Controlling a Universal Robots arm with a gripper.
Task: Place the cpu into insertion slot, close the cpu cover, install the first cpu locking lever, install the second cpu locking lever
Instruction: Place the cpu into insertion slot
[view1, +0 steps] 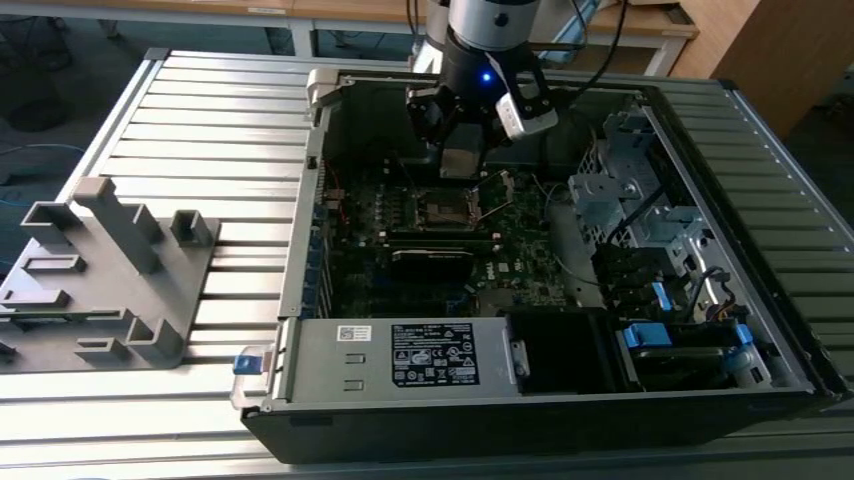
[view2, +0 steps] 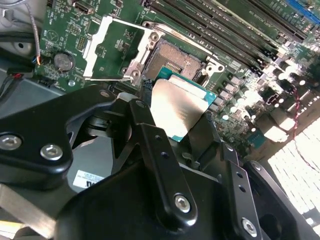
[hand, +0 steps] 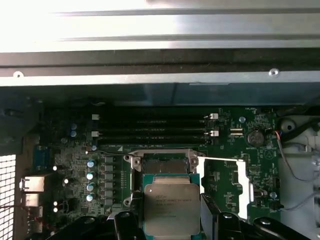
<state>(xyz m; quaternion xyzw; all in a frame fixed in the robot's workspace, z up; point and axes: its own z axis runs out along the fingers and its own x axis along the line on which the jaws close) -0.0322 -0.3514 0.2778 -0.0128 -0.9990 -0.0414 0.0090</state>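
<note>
The black two-fingered gripper (hand: 171, 222) is pinching its fingers in on opposite edges of the small flat square cpu (hand: 171, 206) with the dull silvery-grey metal top, holding it raised, partly over the near edge of the bare square insertion slot (hand: 162, 165) and not seated in it. The thin silvery hinged cpu cover (hand: 243, 182) is lying flipped open just beside the slot, green board showing through its centre window, while long black memory slots (hand: 150, 131) are running along another side. In the exterior view the green motherboard (view1: 527, 250) is sitting inside an open grey metal computer case (view1: 304, 250) on a ribbed aluminium table (view1: 200, 120), near a grey stepped fixture (view1: 107, 260)
</note>
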